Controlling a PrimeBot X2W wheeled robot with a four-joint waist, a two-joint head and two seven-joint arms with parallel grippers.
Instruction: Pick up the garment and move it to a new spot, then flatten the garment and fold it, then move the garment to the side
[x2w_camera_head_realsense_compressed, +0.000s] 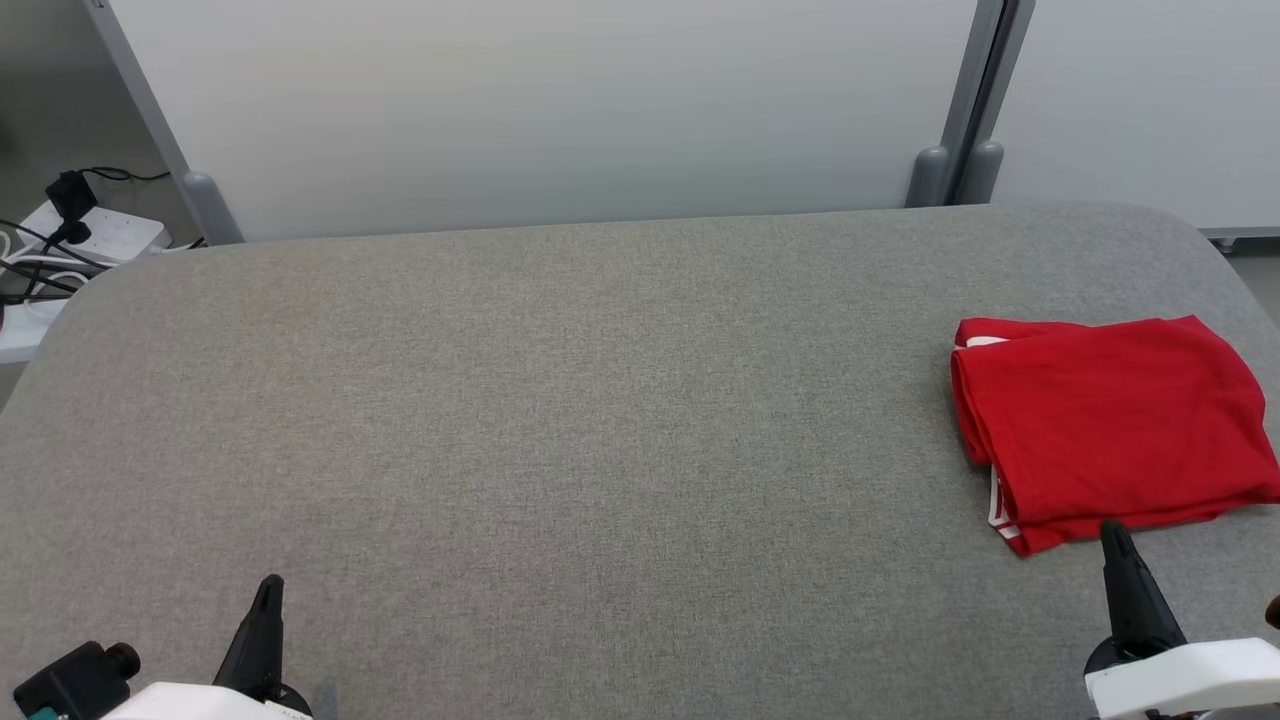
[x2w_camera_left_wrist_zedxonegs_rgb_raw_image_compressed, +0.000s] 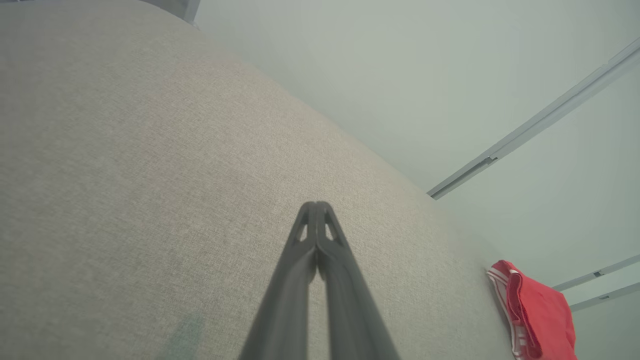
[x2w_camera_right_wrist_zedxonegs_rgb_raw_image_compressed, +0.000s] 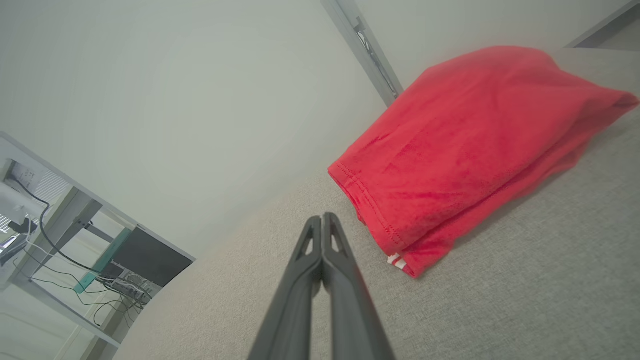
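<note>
The garment is red with white trim, folded into a compact rectangle at the right edge of the grey fabric table. My right gripper is shut and empty, its tip just short of the garment's near edge. In the right wrist view the garment lies just ahead and right of the shut right gripper, not touching it. At the lower left my left gripper is shut and empty over bare table. The left wrist view shows the left gripper shut, with the garment far off at the lower right.
White partition panels with grey posts stand behind the table. A power strip with black cables lies off the table's far left corner. A desk with cables appears in the right wrist view.
</note>
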